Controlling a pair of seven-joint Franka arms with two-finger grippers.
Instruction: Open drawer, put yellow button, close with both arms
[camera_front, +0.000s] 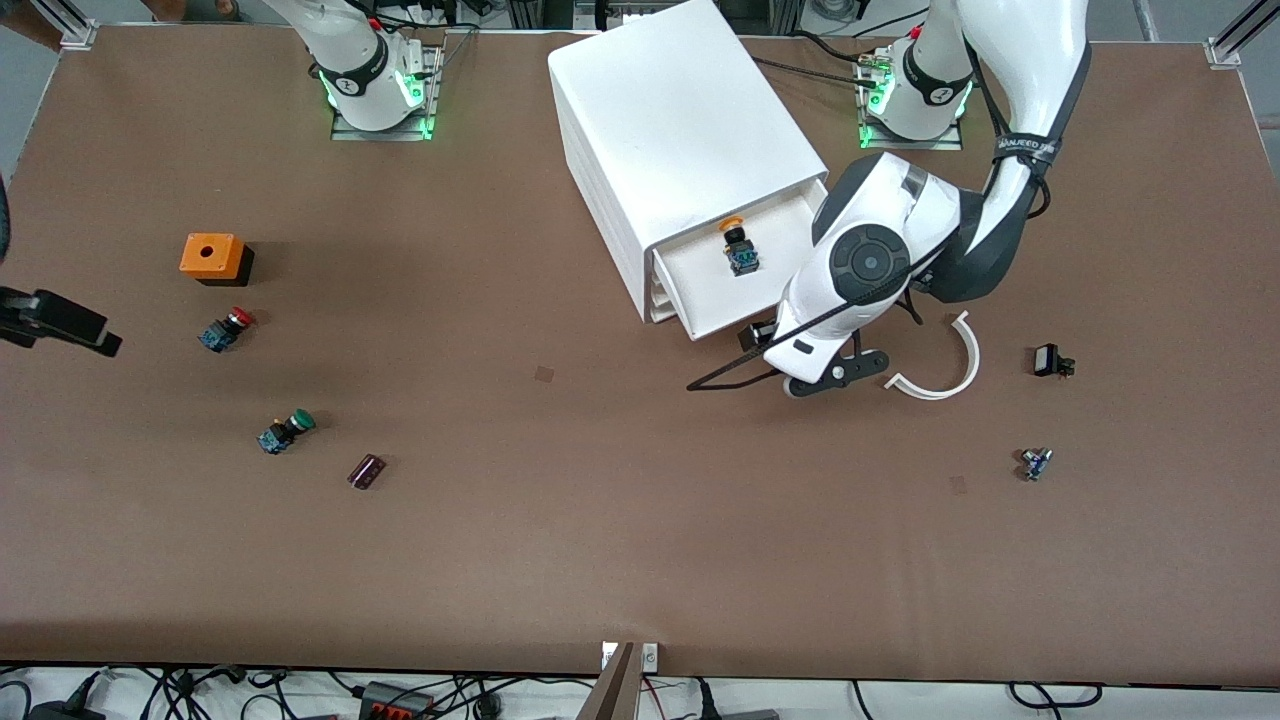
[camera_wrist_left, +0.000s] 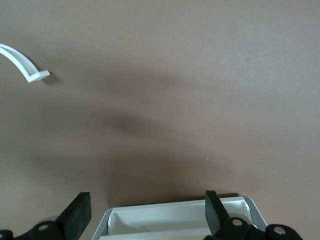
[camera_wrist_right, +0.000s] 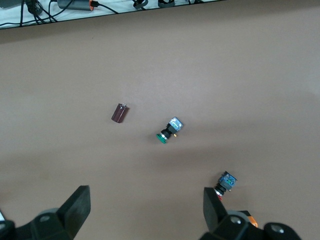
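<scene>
Left gripper (camera_wrist_left: 145, 220) hangs spread wide right at the front edge of the pulled-out drawer (camera_front: 700, 300), yellow button (camera_front: 738, 246) sits inside it, and the right gripper (camera_wrist_right: 145, 212) waits wide open above the red-capped button (camera_front: 225, 329).

High front overview, wrist views looking down, tabletop (camera_front: 560, 520) shared

The brown table (camera_front: 600, 520) carries a white cabinet (camera_front: 670, 130) at twelve o'clock. At nine lie an orange box (camera_front: 212, 256), red button (camera_front: 226, 328), green button (camera_front: 285, 431) and dark capacitor (camera_front: 365, 471). At three lie a white arc (camera_front: 945, 368), black part (camera_front: 1050, 361) and small blue part (camera_front: 1035, 463)
</scene>
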